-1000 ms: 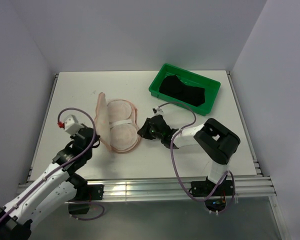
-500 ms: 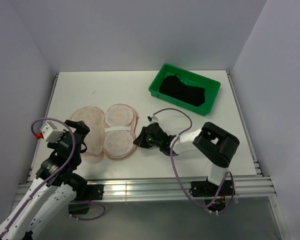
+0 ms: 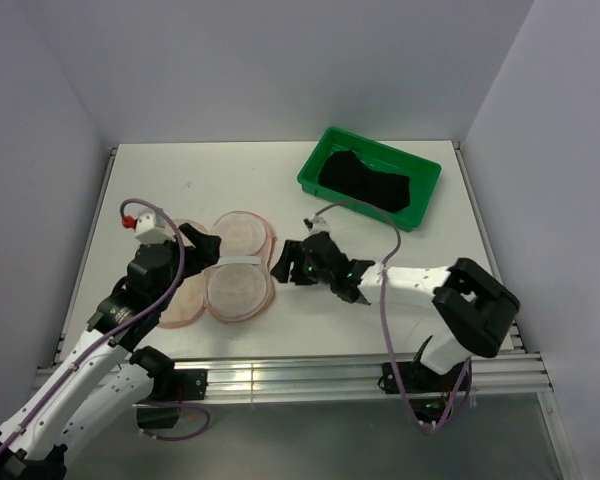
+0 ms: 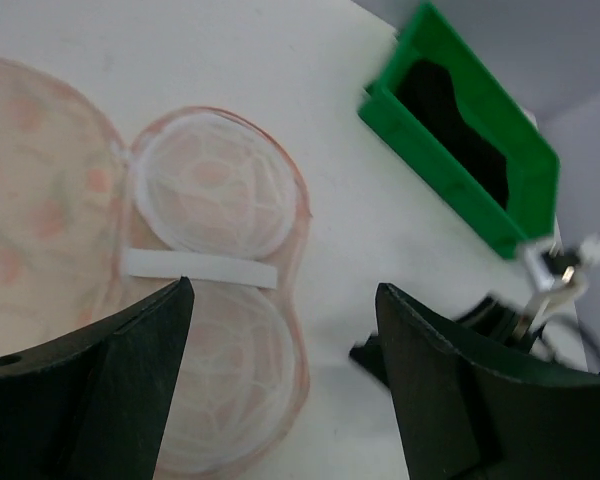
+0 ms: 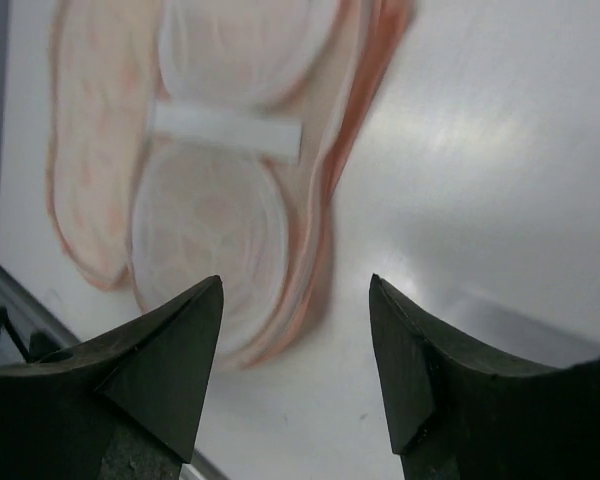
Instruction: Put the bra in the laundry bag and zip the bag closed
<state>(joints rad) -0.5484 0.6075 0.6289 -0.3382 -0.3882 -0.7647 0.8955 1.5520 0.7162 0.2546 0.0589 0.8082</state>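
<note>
The peach-pink laundry bag (image 3: 236, 288) lies spread open and flat on the white table, its two round inner cups joined by a white band (image 4: 200, 268). The black bra (image 3: 363, 183) sits in the green tray (image 3: 316, 177) at the back right. My left gripper (image 3: 206, 247) hovers open over the bag's middle, nothing between its fingers; in the left wrist view the left gripper (image 4: 285, 290) frames the bag's right rim. My right gripper (image 3: 283, 263) is open just right of the bag. In the right wrist view the right gripper (image 5: 295, 282) looks at the bag (image 5: 220, 200), touching nothing.
The green tray (image 4: 430, 165) stands near the table's far right corner, with the bra (image 4: 450, 120) dark inside it. Grey walls close in the table on three sides. Aluminium rails (image 3: 310, 378) run along the near edge by the arm bases.
The bag stood folded upright a second ago; it now lies open flat. Both grippers have opened and let it go. The left gripper has swung over the bag.
</note>
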